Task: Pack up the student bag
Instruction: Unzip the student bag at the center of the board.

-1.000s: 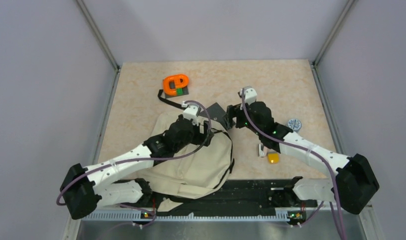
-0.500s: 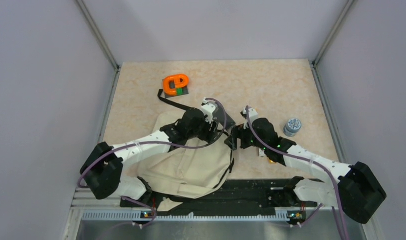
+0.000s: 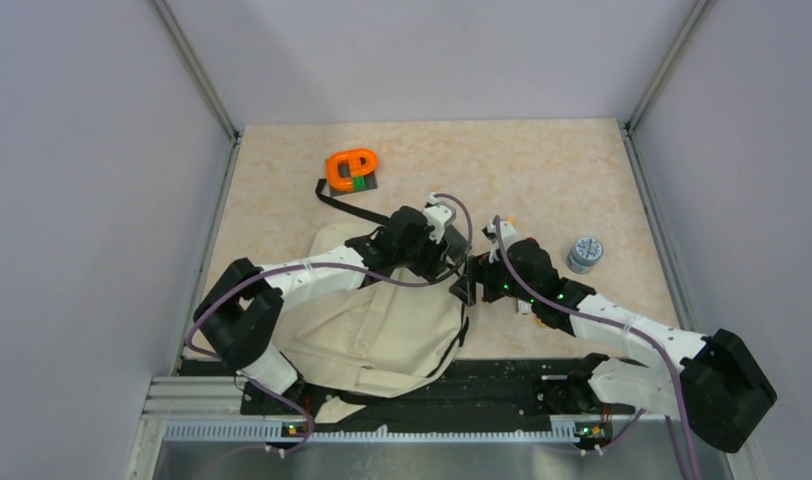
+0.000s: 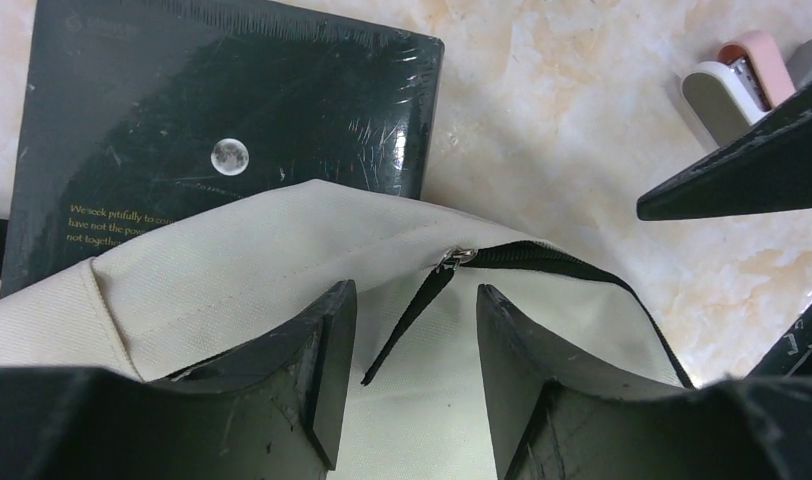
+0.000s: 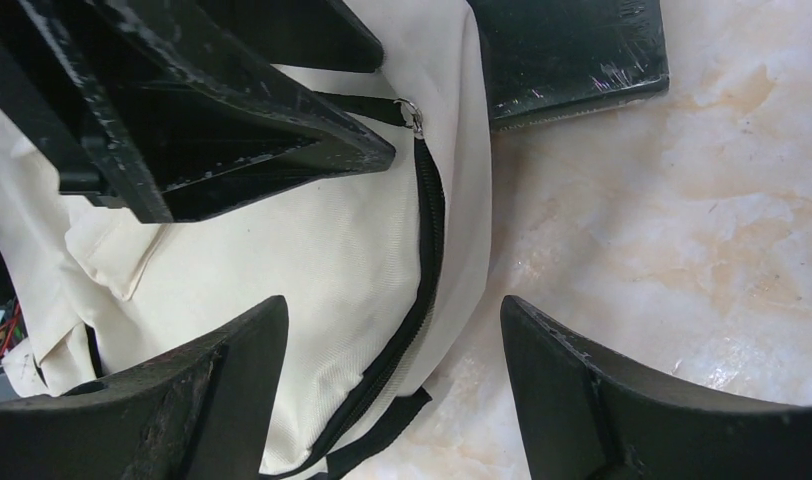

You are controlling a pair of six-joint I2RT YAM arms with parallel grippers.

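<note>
The student bag (image 3: pixel 382 330) is a beige fabric backpack lying flat at the near centre-left. Its black zipper (image 5: pixel 427 250) runs along its right edge, and the metal slider (image 4: pixel 450 259) sits at the bag's top corner with a black pull strap (image 4: pixel 407 320) hanging from it. My left gripper (image 4: pixel 412 288) is open, one finger on each side of that strap, just above the fabric; it also shows in the top view (image 3: pixel 450 268). My right gripper (image 5: pixel 392 302) is open over the zipper edge, close beside the left one (image 3: pixel 470 285). A black book (image 4: pixel 222 130) lies partly under the bag's corner.
A pink and white stapler (image 4: pixel 727 85) lies right of the book. An orange and green object (image 3: pixel 351 168) sits at the far left of the table, with a black strap (image 3: pixel 342 203) trailing from the bag toward it. A small round can (image 3: pixel 585 252) stands at the right.
The left arm has reached right and forward to the bag's top right corner. The right gripper has come down and in toward the same corner. The bag has not visibly moved.
</note>
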